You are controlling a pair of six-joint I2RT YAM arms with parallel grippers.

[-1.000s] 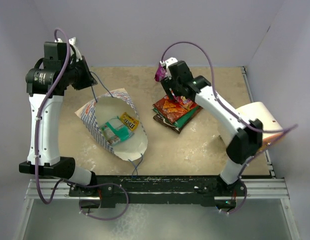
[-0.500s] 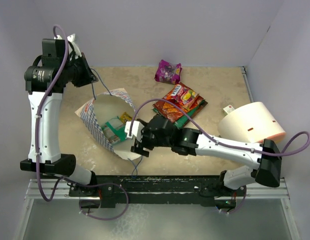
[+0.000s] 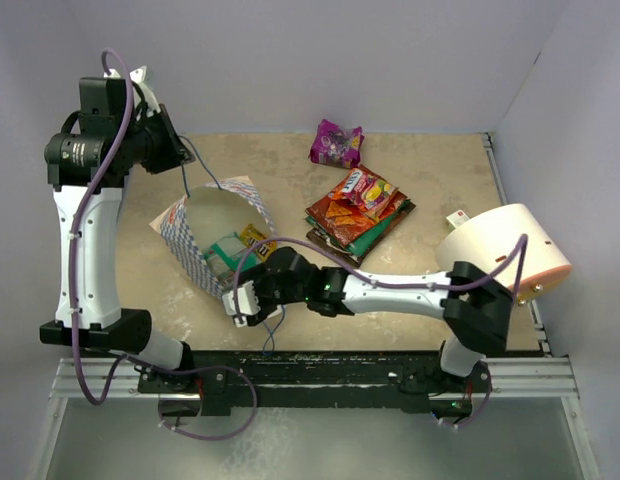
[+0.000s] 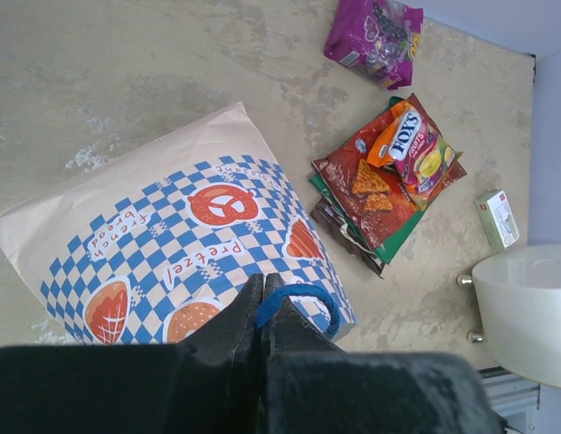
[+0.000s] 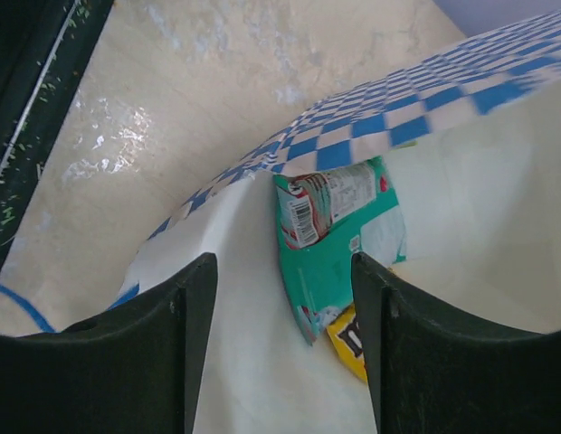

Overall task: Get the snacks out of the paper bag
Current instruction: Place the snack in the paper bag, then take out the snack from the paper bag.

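Reading your right jaws as apart, about mid-width, with nothing clamped between them. They sit at the near rim of the paper bag [image 5: 416,108], pointing into its mouth: one finger hangs over the checkered rim, the other over the white inner wall. Can't tell whether either touches the paper.

The teal packet [image 5: 330,244] lies inside the bag, in line between the jaws and just ahead of the tips. A yellow packet [image 5: 348,339] shows a corner at its near end.

Your right arm [image 3: 390,290] stretches low across the bench [image 3: 290,160], from its base on the right to the bag on the left.

Left jaws are together, pinched on the blue string handle [image 4: 303,294]. The left arm [image 3: 85,230] stands tall at the far left.

Already out on the bench: a stack of red-orange, green and brown packets [image 3: 358,210] and a magenta packet [image 3: 336,143], the stack close beside the bag.
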